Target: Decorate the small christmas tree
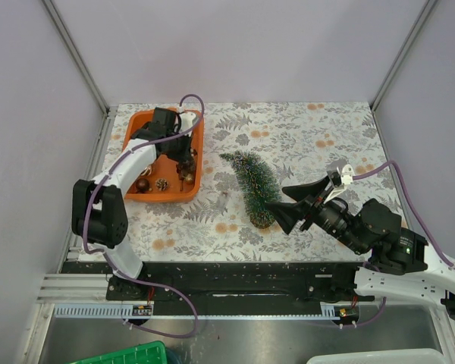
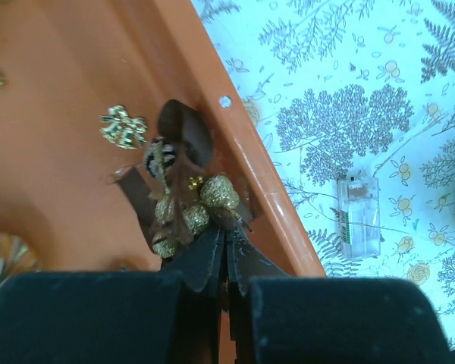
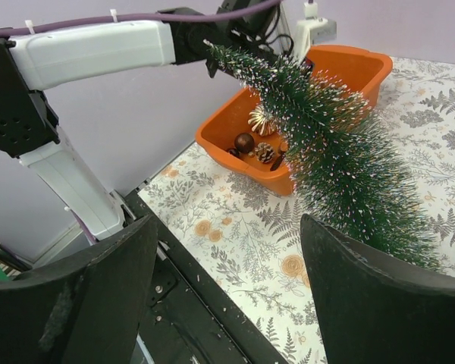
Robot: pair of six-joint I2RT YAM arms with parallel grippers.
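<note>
The small christmas tree (image 1: 252, 186) stands upright on the patterned cloth, brown base toward the near edge; it also shows in the right wrist view (image 3: 326, 136). My left gripper (image 1: 183, 157) is inside the orange tray (image 1: 139, 120). In the left wrist view it (image 2: 226, 236) is shut on a brown-and-gold ornament cluster (image 2: 183, 206) beside the tray's right wall (image 2: 250, 152). My right gripper (image 1: 276, 197) is open and empty just right of the tree's base. In the right wrist view its fingers (image 3: 227, 221) are spread wide, the tree beyond the right one.
Several ornaments lie in the tray: a gold bow (image 2: 123, 127), a brown ball (image 3: 245, 142), a pine cone (image 3: 265, 152). A clear plastic box (image 2: 358, 216) lies on the cloth right of the tray. Grey walls enclose the table on three sides; a black rail runs along the near edge.
</note>
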